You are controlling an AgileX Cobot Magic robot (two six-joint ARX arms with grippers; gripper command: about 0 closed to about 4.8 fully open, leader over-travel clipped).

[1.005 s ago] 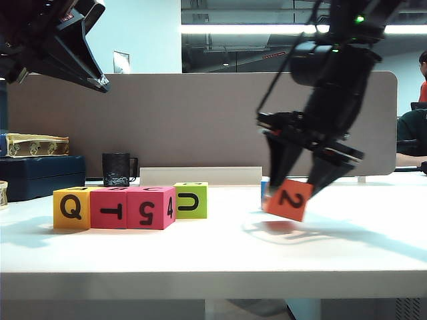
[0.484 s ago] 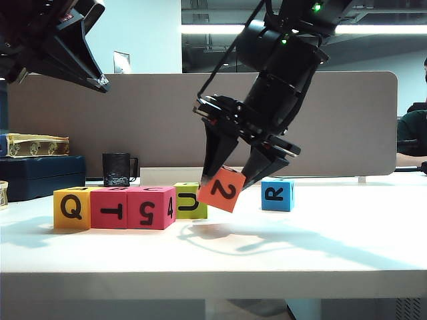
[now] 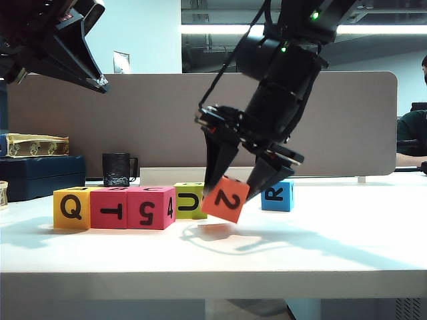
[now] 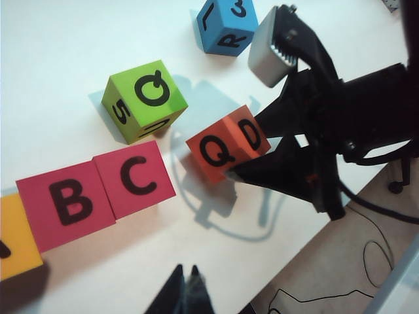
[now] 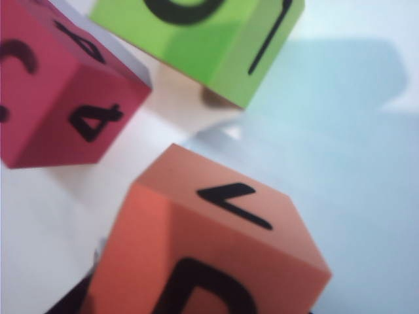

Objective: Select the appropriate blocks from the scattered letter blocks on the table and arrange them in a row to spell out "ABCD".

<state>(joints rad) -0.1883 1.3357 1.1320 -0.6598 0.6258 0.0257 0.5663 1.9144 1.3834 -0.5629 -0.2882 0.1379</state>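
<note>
Gripping a tilted orange foam cube [image 3: 226, 199], right tool [image 3: 241, 187]; left tool [image 4: 186, 293] shut.

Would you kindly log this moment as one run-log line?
right gripper: holds orange block tilted, beside red C block | left gripper: shut, raised, empty

Office, open-plan, with a robot test bench: we note a white desk [image 3: 213, 263] backed by a long grey-brown partition screen [image 3: 167, 120], strip ceiling lights [image 3: 220, 29] and exposed ceiling ducts behind it. We also list a black mug [image 3: 117, 169], a dark blue case [image 3: 40, 175] with a cream box [image 3: 37, 145] on top at the desk's left end, and a seated person in dark green [image 3: 423, 80] partly seen past the screen at the right edge.
</note>
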